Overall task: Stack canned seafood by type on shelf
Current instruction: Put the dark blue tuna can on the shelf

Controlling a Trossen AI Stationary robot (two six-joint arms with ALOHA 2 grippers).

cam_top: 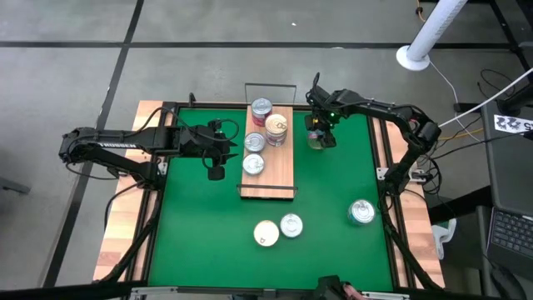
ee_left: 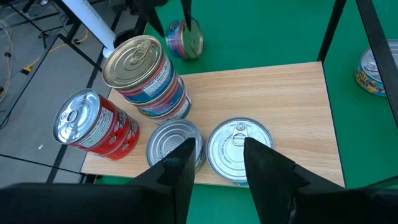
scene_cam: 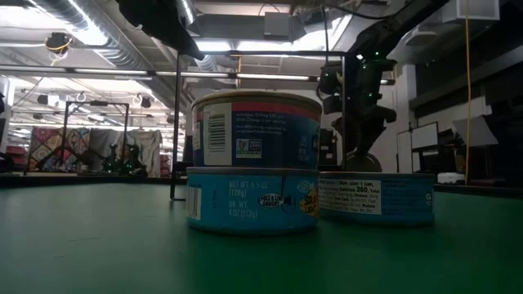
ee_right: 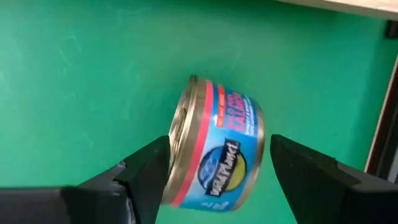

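Observation:
The shelf (cam_top: 279,171) is a wood-grain board on the green mat. It carries a red-labelled tin (ee_left: 96,121), a stack of two blue-labelled tins (ee_left: 149,78) and two flat silver tins (ee_left: 174,144) (ee_left: 239,149). My left gripper (ee_left: 219,155) hangs open above the shelf's left edge, over the silver tins, with nothing in it. Right of the shelf, a blue-and-red tin (ee_right: 214,155) lies tipped on its side on the mat. My right gripper (ee_right: 221,165) points down over it, open, one finger beside the lid and one beside the base. My right gripper's one finger (ee_right: 149,168) stands right at the lid's rim (ee_right: 180,143) of the tipped tin; whether it touches I cannot tell. A thin strip of mat shows between the other finger (ee_right: 298,168) and the tin's base end.
On the near part of the mat stand a stack of two tins (scene_cam: 253,175), a single tin (scene_cam: 376,196) beside it and a larger silver tin (cam_top: 361,212) toward the right edge. Thin wire rails (cam_top: 271,84) stand at the shelf's short ends. A white pipe (cam_top: 429,33) rises beyond the table.

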